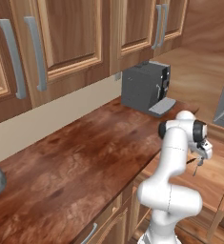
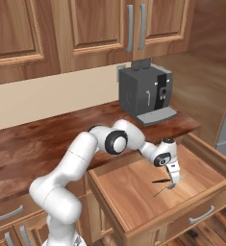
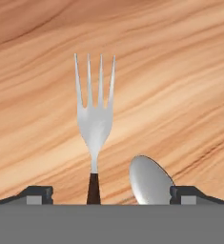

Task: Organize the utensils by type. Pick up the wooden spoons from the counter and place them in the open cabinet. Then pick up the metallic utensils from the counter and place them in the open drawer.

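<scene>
**Fork and spoon lying in the open drawer**

The hand view cuts off both utensils at its lower edge: the fork's (image 3: 95,121) dark handle and the metal spoon's (image 3: 150,181) handle run out of sight, so only the fork's head, neck and the start of its handle, and the spoon bowl show. From the right base view they are thin dark slivers, hard to tell apart. One fork and one spoon lie side by side, near each other, on the open drawer's (image 2: 133,190) wooden bottom, long axes at an angle, heads pointing away from the hand camera. The gripper (image 2: 174,180) hangs just above them, fingers spread wide, holding nothing. A grey coffee machine (image 1: 145,87) stands on the surface (image 1: 75,162).
</scene>
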Controlling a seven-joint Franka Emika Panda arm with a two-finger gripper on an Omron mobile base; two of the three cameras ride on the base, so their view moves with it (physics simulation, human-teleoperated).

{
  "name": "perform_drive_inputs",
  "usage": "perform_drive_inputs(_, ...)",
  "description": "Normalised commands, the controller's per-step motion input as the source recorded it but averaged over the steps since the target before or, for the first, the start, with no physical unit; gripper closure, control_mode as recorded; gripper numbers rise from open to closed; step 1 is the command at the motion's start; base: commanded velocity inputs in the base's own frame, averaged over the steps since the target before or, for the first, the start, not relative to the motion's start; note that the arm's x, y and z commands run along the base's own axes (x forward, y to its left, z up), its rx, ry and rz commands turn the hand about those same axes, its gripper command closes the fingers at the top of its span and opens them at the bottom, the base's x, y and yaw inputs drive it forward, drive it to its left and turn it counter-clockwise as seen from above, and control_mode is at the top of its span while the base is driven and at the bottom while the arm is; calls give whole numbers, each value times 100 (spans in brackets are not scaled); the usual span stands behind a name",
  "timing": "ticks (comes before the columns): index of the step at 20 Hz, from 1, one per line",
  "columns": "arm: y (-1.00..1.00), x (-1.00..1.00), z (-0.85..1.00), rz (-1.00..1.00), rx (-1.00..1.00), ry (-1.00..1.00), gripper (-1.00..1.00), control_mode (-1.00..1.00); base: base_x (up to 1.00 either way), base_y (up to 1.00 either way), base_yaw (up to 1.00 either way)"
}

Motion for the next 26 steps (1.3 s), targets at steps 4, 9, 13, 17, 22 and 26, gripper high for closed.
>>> perform_drive_inputs(4,-14,-27,74,0,7,-7,-100,-100,0,0,0)
perform_drive_inputs(9,-4,-36,83,0,7,-13,-100,-100,0,0,0)
perform_drive_inputs(13,6,-52,83,2,0,-16,-100,-100,0,0,0)
perform_drive_inputs(17,21,-49,79,8,-2,-17,-100,-100,0,0,0)
perform_drive_inputs(22,33,-64,69,20,-5,-13,-100,-100,0,0,0)
perform_drive_inputs(26,45,-53,71,29,-18,-8,-100,-100,0,0,0)
